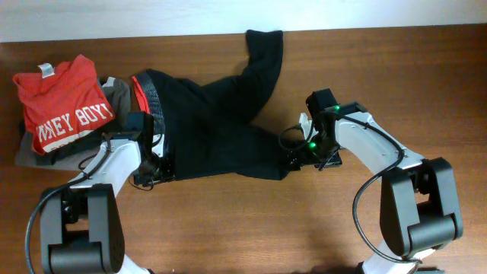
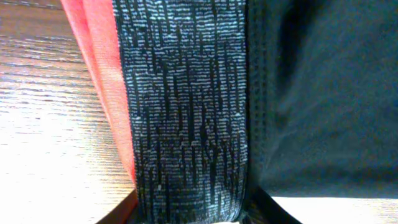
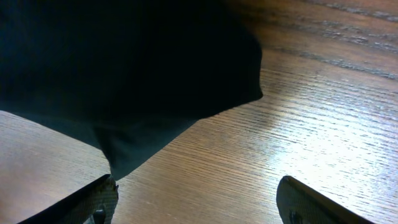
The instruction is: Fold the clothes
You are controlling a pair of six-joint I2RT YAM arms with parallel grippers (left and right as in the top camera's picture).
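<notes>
The black trousers (image 1: 213, 122) lie spread across the table's middle. One leg runs up toward the far edge, the other out to the right. My left gripper (image 1: 152, 166) is at the near corner of the waistband. In the left wrist view the grey-striped waistband (image 2: 186, 106) with its red-orange lining (image 2: 99, 74) bulges between the fingers of my left gripper (image 2: 193, 214), which is closing on it. My right gripper (image 1: 302, 157) is at the end of the right leg. It (image 3: 199, 205) stands open over bare wood, and the leg's hem (image 3: 124, 62) reaches its left finger (image 3: 93, 199).
A red T-shirt with white lettering (image 1: 65, 103) lies on a grey folded garment (image 1: 118, 90) at the left, just beside the waistband. The wooden table (image 1: 426, 76) ends at a white strip along the far edge.
</notes>
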